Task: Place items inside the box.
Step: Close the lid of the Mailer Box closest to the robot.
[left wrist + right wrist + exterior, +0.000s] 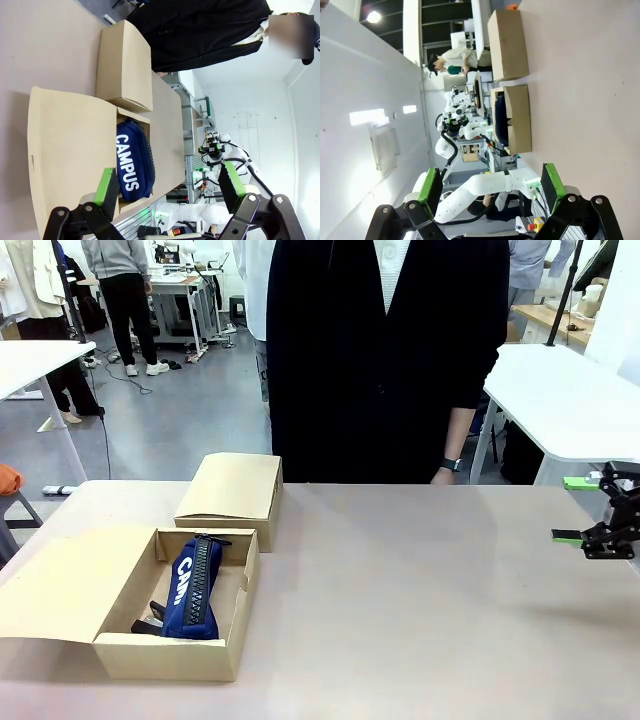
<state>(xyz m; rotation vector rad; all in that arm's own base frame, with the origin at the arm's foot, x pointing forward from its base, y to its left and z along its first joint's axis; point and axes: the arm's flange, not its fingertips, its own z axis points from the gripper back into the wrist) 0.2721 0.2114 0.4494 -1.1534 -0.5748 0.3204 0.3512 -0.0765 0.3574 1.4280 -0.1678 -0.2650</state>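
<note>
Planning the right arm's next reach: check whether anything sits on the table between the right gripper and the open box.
Nothing visible does. The right gripper hangs open at the table's right edge, and the tabletop between it and the open box lies bare. The closed box sits behind the open one, off that line. The navy pencil case already lies inside.

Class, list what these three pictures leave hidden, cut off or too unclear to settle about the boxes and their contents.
- Black item beside the navy case, front view: mostly under the case, kind unclear.
- Closed box: lid hides any contents.
- Open box, right wrist view: seen side-on, its wall hides part of the inside.
- Right claw, front view: cut by the picture's edge.
</note>
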